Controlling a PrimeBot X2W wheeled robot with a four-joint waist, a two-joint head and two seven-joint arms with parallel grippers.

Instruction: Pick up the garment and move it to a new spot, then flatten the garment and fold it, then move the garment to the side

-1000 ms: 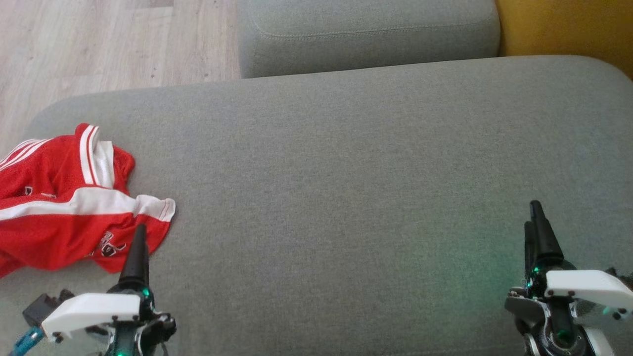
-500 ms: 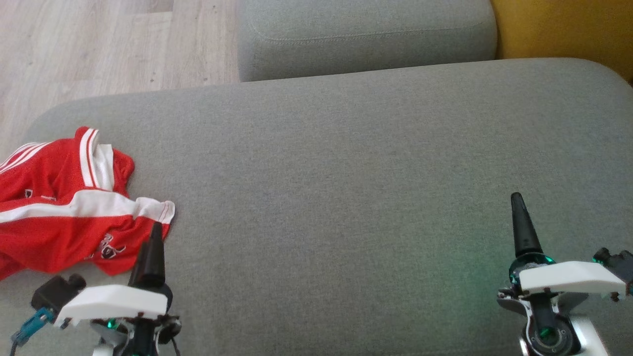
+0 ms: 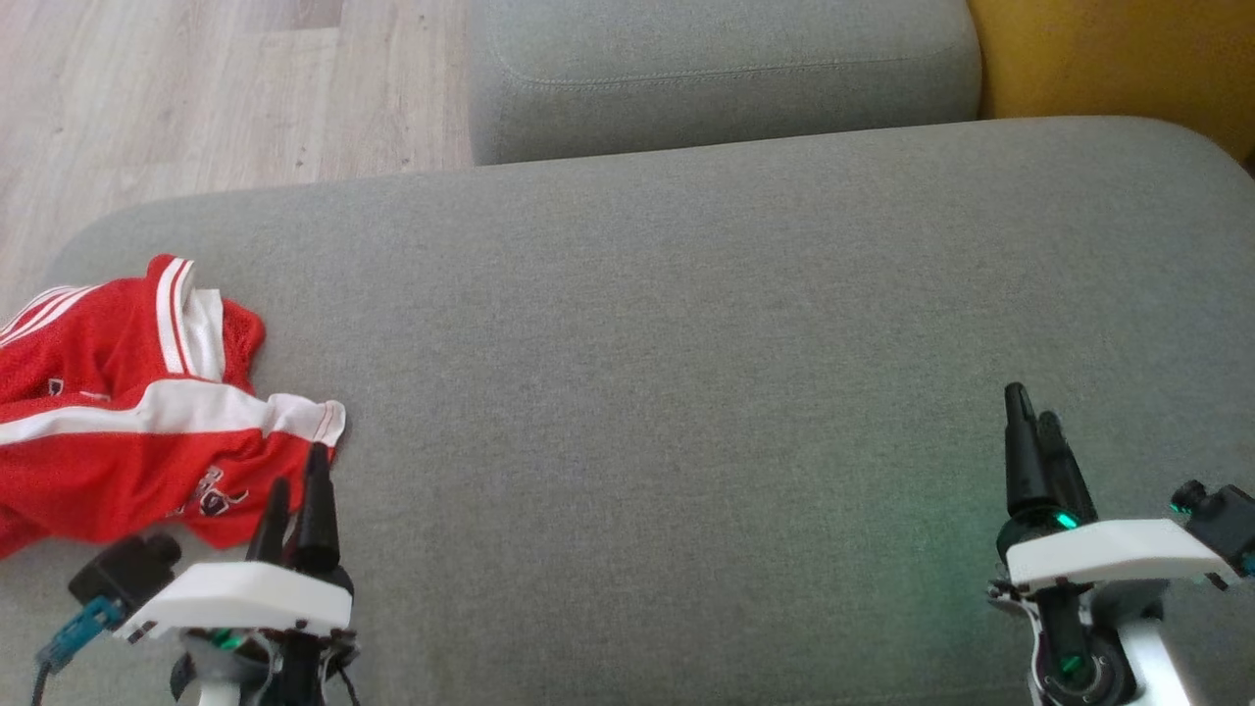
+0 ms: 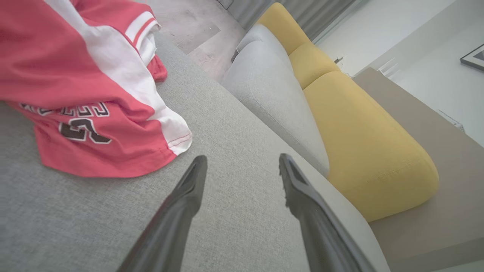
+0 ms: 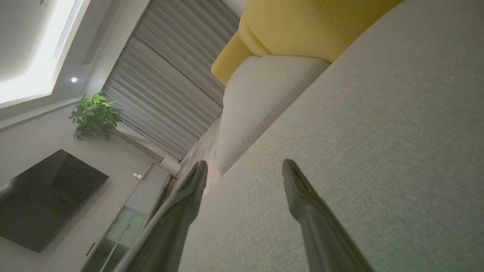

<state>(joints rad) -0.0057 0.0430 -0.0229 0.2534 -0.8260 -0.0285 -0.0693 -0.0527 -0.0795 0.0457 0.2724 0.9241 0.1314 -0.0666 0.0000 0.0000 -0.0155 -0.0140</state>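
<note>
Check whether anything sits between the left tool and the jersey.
Nothing visible does. The left tool is open and empty, just beside the crumpled near edge of the jersey, with bare grey cushion between them.

Soft, even light on my work, with a green tint by my right claw [image 3: 1031, 406].

From my head the gray cushion [image 3: 686, 343] is evenly lit and a little grainy, its shadows faint; green light from that claw spills over the fabric at four o'clock. My left wrist view is bright, the wall [image 4: 416, 34] washed out at two o'clock, my fingers [image 4: 181, 204] soft at six. My right wrist view is dimmer; a ceiling strip [image 5: 34, 56] glares at ten o'clock, and lines bow at the edges.
</note>
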